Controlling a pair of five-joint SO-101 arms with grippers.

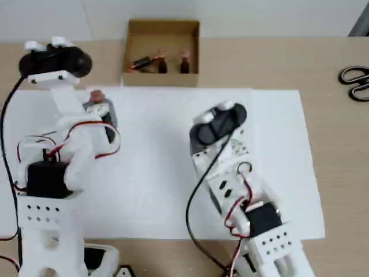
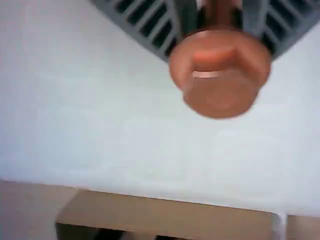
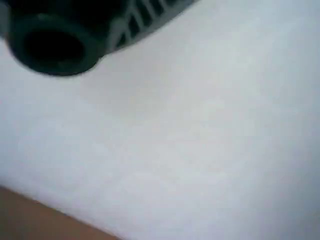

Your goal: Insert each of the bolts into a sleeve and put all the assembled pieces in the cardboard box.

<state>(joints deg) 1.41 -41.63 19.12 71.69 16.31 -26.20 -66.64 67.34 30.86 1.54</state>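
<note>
My left gripper [image 2: 216,14] is shut on a copper bolt [image 2: 220,75], whose round head points out past the grey fingers [image 2: 145,25]. From above, that bolt [image 1: 95,95] sits at the tip of the left gripper [image 1: 99,109], over the far left of the white mat. My right gripper [image 3: 75,17] is shut on a black sleeve [image 3: 52,47], its open bore facing the camera, low over the mat. The right arm [image 1: 222,130] stands mid-mat and covers its own fingers from above. The cardboard box [image 1: 163,72] beyond the mat holds assembled pieces [image 1: 158,60].
The white mat [image 1: 155,173] covers most of the tan table. Scissors [image 1: 356,82] lie at the far right edge. The box edge [image 2: 150,215] appears just past the mat in the left wrist view. Open mat lies between the two arms.
</note>
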